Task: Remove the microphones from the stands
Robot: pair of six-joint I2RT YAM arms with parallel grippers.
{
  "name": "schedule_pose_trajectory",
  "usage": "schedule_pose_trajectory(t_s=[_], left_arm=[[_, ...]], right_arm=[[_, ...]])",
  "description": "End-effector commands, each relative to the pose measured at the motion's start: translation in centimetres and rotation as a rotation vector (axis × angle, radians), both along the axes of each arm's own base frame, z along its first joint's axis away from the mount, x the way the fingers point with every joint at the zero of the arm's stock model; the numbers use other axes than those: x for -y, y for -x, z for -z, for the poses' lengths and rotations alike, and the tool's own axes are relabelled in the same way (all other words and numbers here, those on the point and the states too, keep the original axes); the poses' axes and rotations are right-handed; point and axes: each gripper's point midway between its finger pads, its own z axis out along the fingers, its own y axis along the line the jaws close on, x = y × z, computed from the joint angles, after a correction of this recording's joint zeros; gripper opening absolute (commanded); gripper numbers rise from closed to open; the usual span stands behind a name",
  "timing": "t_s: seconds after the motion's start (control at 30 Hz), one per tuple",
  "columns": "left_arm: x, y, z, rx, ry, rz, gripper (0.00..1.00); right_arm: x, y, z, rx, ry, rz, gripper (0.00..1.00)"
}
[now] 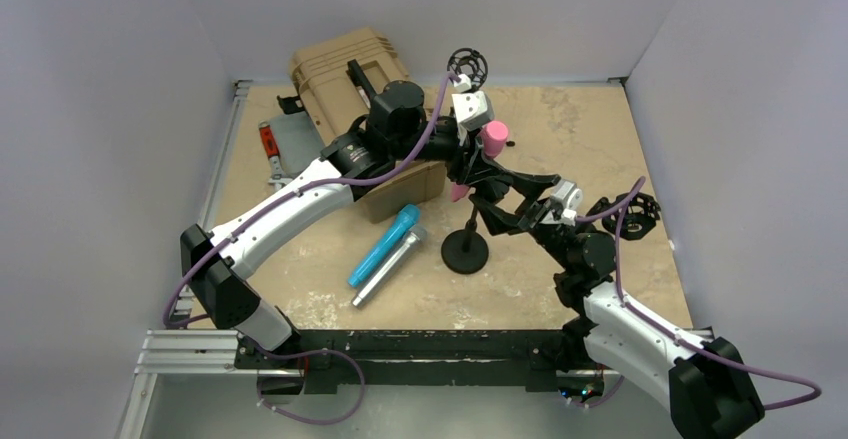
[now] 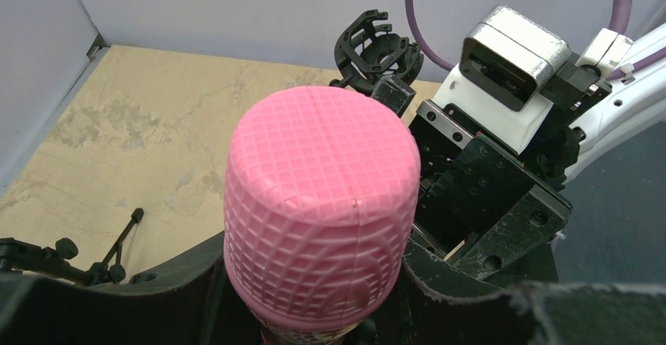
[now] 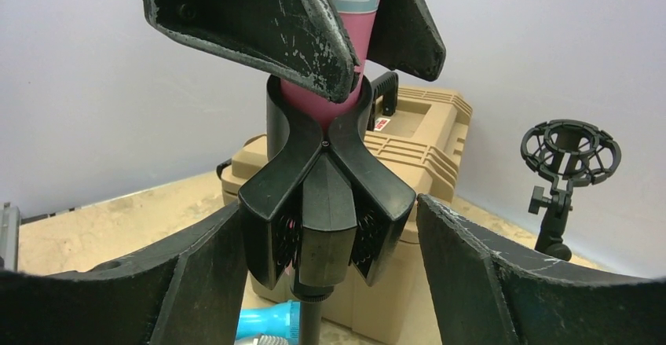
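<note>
1. Now the pink microphone (image 2: 318, 211) sits head-up in the stand's clip (image 3: 302, 152), its tapered lower body wedged between the clip's two prongs.
2. The left gripper (image 1: 474, 166) is clamped on the microphone's body just above the clip, one finger on each side.
3. The right gripper (image 3: 330, 207) has its jaws spread wide, straddling the clip from below. Whether its fingers touch the clip I cannot tell.
4. The stand (image 1: 465, 252) rests on its round black base on the table.
5. Seen from the top camera, outward from that base:
   - At 9 o'clock, a blue microphone (image 1: 385, 244) and a silver microphone (image 1: 390, 267) lie side by side.
   - At 11 o'clock, a tan case (image 1: 340, 74).
   - At 12 o'clock, a black shock mount (image 1: 467, 62).
</note>
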Motion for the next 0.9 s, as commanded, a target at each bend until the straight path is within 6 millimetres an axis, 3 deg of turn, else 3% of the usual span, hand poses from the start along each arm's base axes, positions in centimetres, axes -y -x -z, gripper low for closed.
schedule_pose_trajectory(t_s=[0.0,0.23,0.4,0.57,0.87], left_arm=[[0.4,1.5,-4.0,0.042,0.094,0.055,0.0],[0.4,1.6,-4.0,0.042,0.093,0.058,0.0],[0.3,1.7,-4.2,0.044,0.096,0.055,0.0],[0.4,1.8,-4.6,0.048,0.104,0.057,0.0],[0.1,1.3,-6.8,0.092,0.112,0.031,0.0]], right_arm=[[1.1,-0.4,-3.7,0.06,-0.089,0.053,0.71],[1.1,-0.6,-3.6,0.056,-0.093,0.058,0.68],[1.2,-0.7,-3.2,0.078,-0.057,0.076,0.3],[1.3,-0.7,-2.6,0.093,-0.015,0.095,0.0],[1.3,-1.1,-1.9,0.086,0.015,0.111,0.0]])
